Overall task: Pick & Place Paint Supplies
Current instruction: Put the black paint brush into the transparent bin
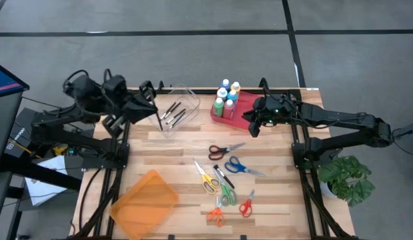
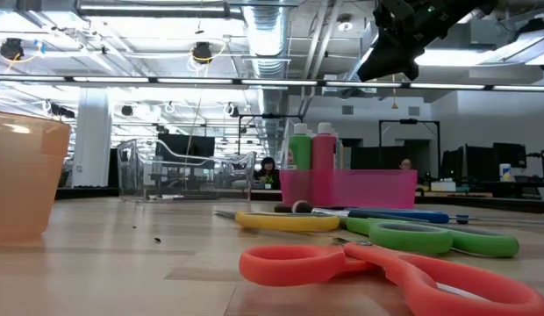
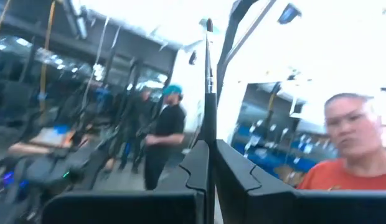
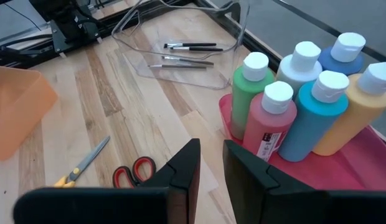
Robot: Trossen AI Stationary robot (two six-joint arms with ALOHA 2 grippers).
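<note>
Upper centre: paint bottles clustered in pink tray; right fingers slightly parted, empty, hovering beside. Upper left: left fingers clenched, holding a paintbrush, waiting.

1. High view: even, fairly dim overhead light; the table reads clearly, shadows under the arms are soft and short, and there is no glare.
2. Low view: bright ceiling strips across the upper frame blow out to white. The orange scissors at lower right are soft and out of focus, as is the orange bin at the left edge.
3. Left wrist view: heavy blur throughout, with a strongly overexposed white area at upper right; the people in the background are smeared.
4. Right wrist view: evenly lit and sharp; the paint bottles show soft highlights on their white caps, while the dark fingers at the bottom are slightly soft.
</note>
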